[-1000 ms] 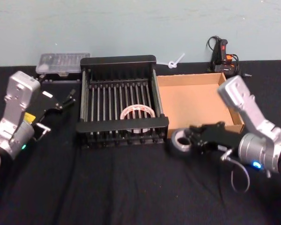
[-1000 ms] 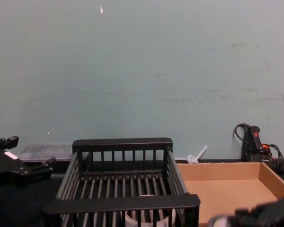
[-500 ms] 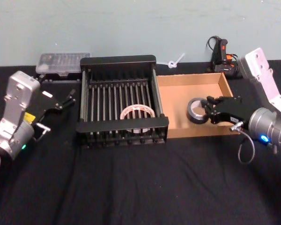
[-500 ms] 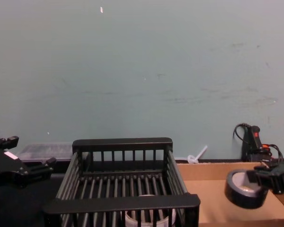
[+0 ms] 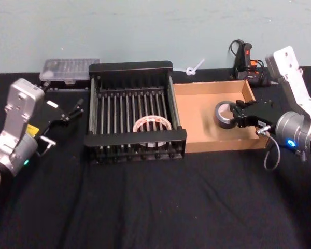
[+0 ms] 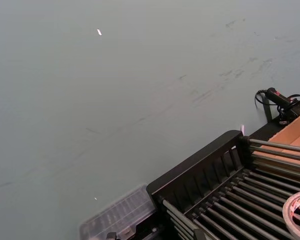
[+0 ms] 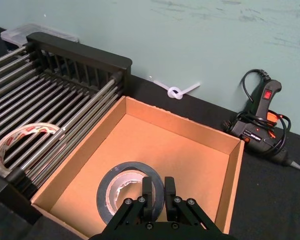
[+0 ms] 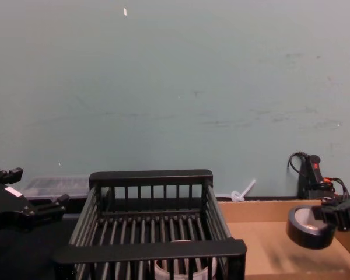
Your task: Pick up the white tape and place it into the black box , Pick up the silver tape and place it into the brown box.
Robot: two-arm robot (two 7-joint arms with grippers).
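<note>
Head view: the silver tape point(image 5: 225, 114) is held above the brown box point(image 5: 207, 136), clear of its floor, with the right hand point(image 5: 237, 115) clenched on the ring's wall. By the right wrist view, one finger is passed through the open core and the other is set against the dark outer edge, so the roll point(image 7: 130, 192) is pinched across its thickness. The roll is judged light, stiff and round, unlikely to deform, though the smooth outer face may slip if the pinch is eased early. The white tape point(image 5: 152, 126) is seen lying flat on the slatted floor of the black box point(image 5: 130, 67). The left hand point(image 5: 67, 112) is parked beside that box, over the desk point(image 5: 145, 207), released and holding nothing.
</note>
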